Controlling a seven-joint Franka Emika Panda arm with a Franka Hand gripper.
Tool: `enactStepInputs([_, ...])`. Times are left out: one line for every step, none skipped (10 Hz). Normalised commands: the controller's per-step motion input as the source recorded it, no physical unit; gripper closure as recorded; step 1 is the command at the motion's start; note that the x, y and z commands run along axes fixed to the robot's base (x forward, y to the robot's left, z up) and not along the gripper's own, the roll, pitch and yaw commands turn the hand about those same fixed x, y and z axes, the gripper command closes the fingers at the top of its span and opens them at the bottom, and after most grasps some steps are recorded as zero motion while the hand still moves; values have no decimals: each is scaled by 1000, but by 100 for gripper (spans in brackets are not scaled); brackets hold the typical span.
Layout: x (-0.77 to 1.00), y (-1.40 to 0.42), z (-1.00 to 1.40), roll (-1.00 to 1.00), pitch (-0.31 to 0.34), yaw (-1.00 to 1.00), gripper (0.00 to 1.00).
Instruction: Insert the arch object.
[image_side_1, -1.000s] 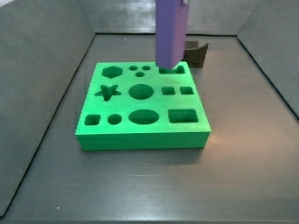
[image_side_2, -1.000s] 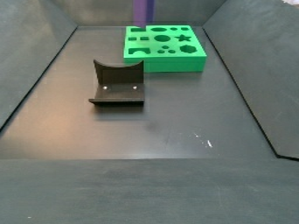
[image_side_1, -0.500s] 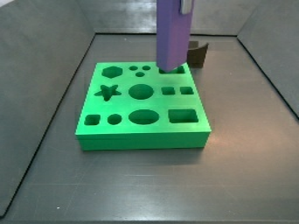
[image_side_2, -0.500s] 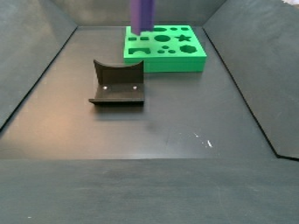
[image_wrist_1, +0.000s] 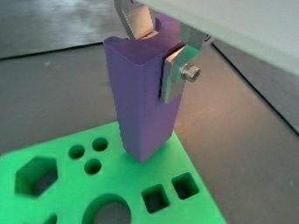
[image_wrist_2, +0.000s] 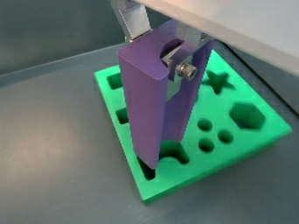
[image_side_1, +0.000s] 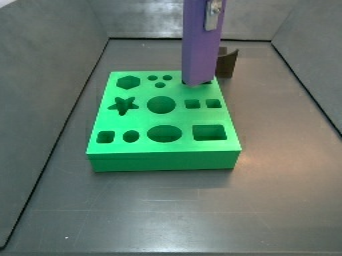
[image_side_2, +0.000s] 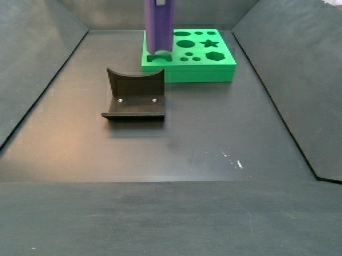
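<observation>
My gripper (image_wrist_1: 158, 48) is shut on the top of a tall purple bar (image_wrist_1: 140, 105) with a semicircular groove down one side, so its section is arch-shaped. The bar hangs upright, also in a wrist view (image_wrist_2: 152, 105) and in both side views (image_side_1: 199, 45) (image_side_2: 158, 28). Its lower end is at a corner hole of the green board (image_wrist_2: 193, 171); I cannot tell if it is inside the hole. The board also shows in both side views (image_side_1: 167, 158) (image_side_2: 194, 72). No small dark brownish-grey arch block shows.
The dark fixture (image_side_2: 134, 98) stands on the floor apart from the board, and shows behind the bar in a side view (image_side_1: 229, 62). Grey walls enclose the dark floor. The board has several other shaped holes, such as a star (image_side_1: 123, 104).
The gripper has come down with the purple bar, bringing its lower end to the board's corner hole. The board and fixture have not moved.
</observation>
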Motion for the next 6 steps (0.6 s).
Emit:
enactStepInputs([0, 31, -40, 63, 0, -1000, 100])
enactStepInputs([0, 11, 0, 40, 0, -1000, 100])
enactStepInputs([0, 3, 0, 36, -6, -1000, 100])
enactStepInputs([0, 3, 0, 41, 0, -1000, 100])
enactStepInputs([0, 231, -200, 104, 36, -754, 100])
enactStepInputs([-114, 543, -294, 97, 0, -394, 100])
